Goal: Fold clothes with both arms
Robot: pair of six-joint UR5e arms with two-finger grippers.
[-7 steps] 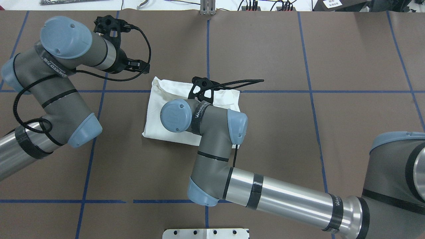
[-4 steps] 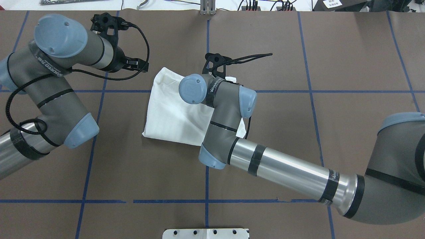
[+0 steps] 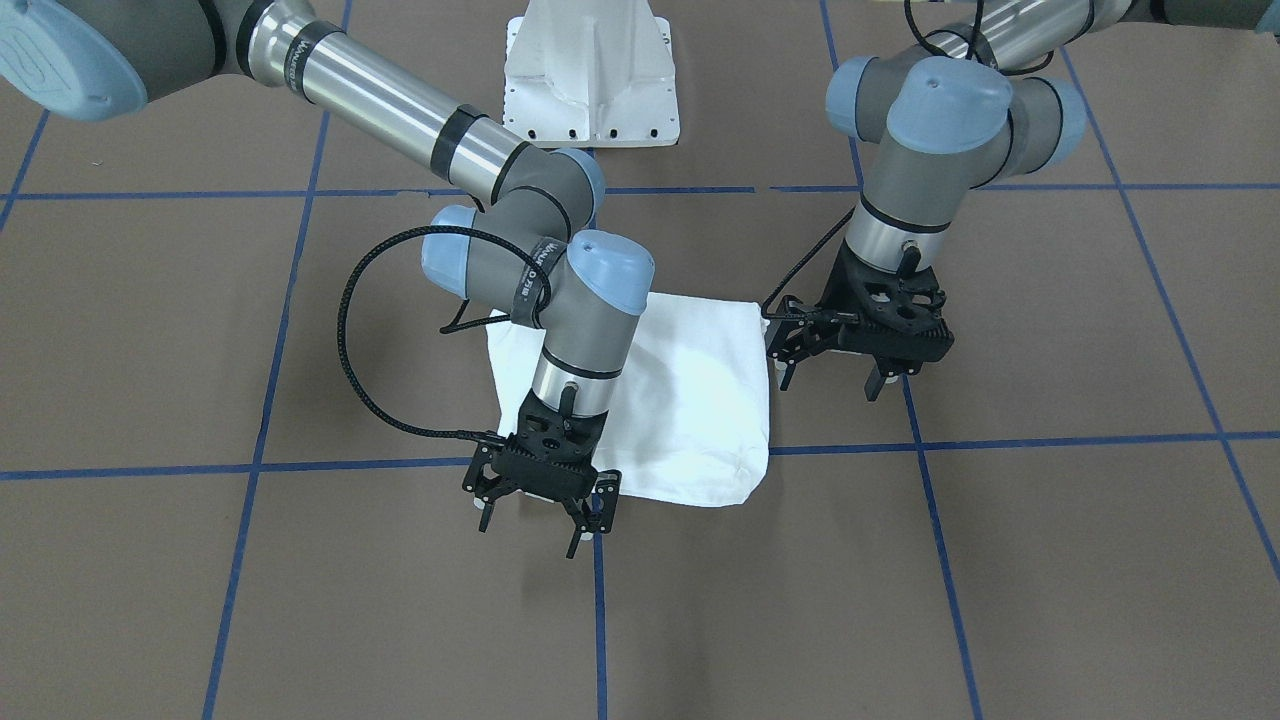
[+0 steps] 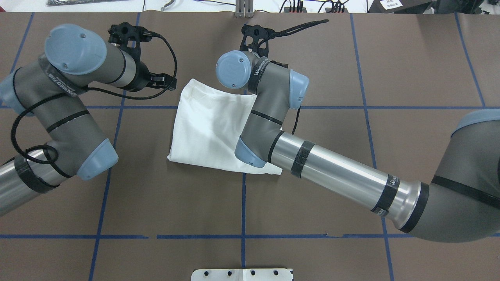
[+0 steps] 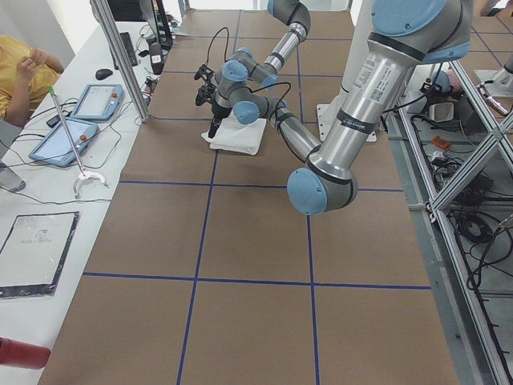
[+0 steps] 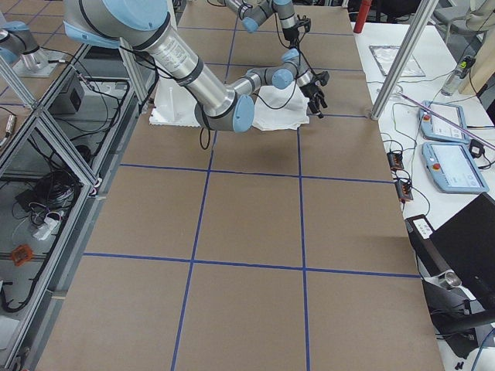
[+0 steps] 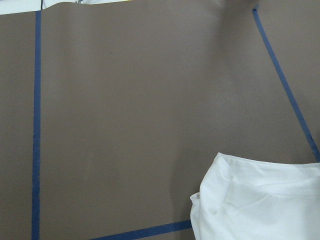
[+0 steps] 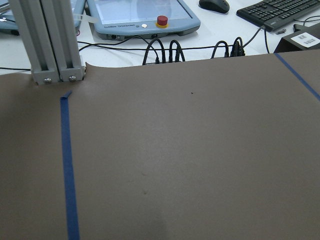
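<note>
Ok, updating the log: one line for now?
shirt folded | left gripper open, beside shirt | right gripper open, empty, by shirt's edge

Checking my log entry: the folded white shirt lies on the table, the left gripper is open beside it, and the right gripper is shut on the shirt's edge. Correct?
No. The right gripper is open and holds nothing, hovering at the edge of the shirt, as the exterior front-facing view shows. The rest stands: folded shirt on the table, left gripper open beside it.
</note>
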